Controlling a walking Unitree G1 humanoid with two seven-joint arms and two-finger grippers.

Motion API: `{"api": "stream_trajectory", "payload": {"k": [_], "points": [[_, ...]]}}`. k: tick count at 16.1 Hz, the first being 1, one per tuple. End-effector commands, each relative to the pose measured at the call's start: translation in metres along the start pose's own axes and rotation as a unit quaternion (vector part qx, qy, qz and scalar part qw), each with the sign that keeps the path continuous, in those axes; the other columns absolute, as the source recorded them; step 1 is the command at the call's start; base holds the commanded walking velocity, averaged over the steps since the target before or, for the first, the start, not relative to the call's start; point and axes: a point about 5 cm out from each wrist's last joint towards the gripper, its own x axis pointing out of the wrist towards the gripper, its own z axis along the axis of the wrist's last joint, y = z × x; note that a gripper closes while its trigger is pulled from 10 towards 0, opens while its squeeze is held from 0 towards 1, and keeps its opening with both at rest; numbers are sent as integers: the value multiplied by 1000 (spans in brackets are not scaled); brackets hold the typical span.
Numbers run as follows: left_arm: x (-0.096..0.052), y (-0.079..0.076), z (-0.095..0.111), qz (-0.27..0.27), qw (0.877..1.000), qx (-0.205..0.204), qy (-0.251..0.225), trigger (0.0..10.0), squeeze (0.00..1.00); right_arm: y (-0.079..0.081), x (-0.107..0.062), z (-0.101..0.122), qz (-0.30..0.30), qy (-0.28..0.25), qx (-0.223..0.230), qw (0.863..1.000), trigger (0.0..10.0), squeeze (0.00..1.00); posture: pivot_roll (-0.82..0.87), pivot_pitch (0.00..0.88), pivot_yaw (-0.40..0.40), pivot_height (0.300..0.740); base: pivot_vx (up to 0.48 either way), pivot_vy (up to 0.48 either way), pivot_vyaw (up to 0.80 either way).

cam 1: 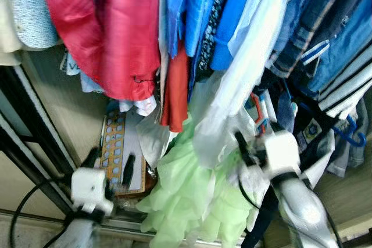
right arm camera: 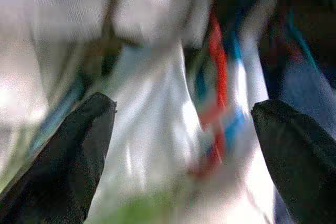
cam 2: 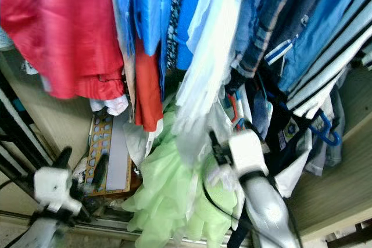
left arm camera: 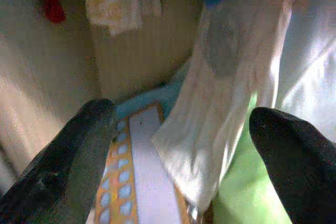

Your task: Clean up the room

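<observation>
Clothes hang packed on a wardrobe rail: a red jacket (cam 1: 104, 27), blue shirts (cam 1: 197, 4), a long white garment (cam 1: 232, 97) and a pale green garment (cam 1: 186, 196) bunched low. My left gripper (cam 1: 109, 165) is open at the lower left, in front of a flat orange-bordered board with blue dots (cam 1: 119, 152). In the left wrist view the board (left arm camera: 136, 182) lies between its fingers (left arm camera: 79, 156), beside a hanging cream cloth (left arm camera: 231, 93). My right gripper (cam 1: 256, 135) is open against the white garment, with red and blue hangers (right arm camera: 218, 103) ahead of it.
Denim and striped clothes (cam 1: 331, 39) hang at the right, with a blue hanger (cam 1: 354, 137) below them. A black frame (cam 1: 29, 137) runs along the left side. The beige wardrobe wall (cam 1: 75, 114) stands behind the board.
</observation>
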Motion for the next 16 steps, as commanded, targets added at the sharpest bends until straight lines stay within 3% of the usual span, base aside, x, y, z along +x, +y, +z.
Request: {"api": "stream_trajectory", "payload": {"k": [1,4,5,9,11,13,14,16], "points": [[-5,3,0,-6,1000,7,-1,10000,0,-9,-11,-5,-10,11,-7,1000,10000,0,35,41,-87,740,0,0,0],[-4,9,-4,-11,1000,17,-2,10000,0,-8,-22,-12,-19,23,-8,1000,10000,0,19,37,-52,740,0,0,0],[12,14,4,-41,998,35,-24,10000,0,-5,-12,-8,-32,11,-7,999,10000,0,16,41,-42,740,0,0,0],[32,19,11,-44,997,30,-48,10000,0,1,-3,-4,-30,0,-8,1000,10000,0,-6,50,-36,740,0,0,0],[26,8,12,-55,996,34,-54,10000,0,7,1,1,-16,-15,0,1000,10000,0,13,42,-34,740,0,0,0],[20,9,8,-40,997,41,-50,10000,0,7,2,-3,-20,-10,-13,1000,10000,0,25,24,-15,740,0,0,0],[21,12,3,-16,998,45,-38,10000,0,10,6,-3,-28,-10,-18,999,10000,0,31,23,-14,740,0,0,800],[23,6,5,-29,998,41,-41,10000,0,15,6,0,-20,-15,-14,1000,10000,0,33,32,-24,740,0,0,800]]}}
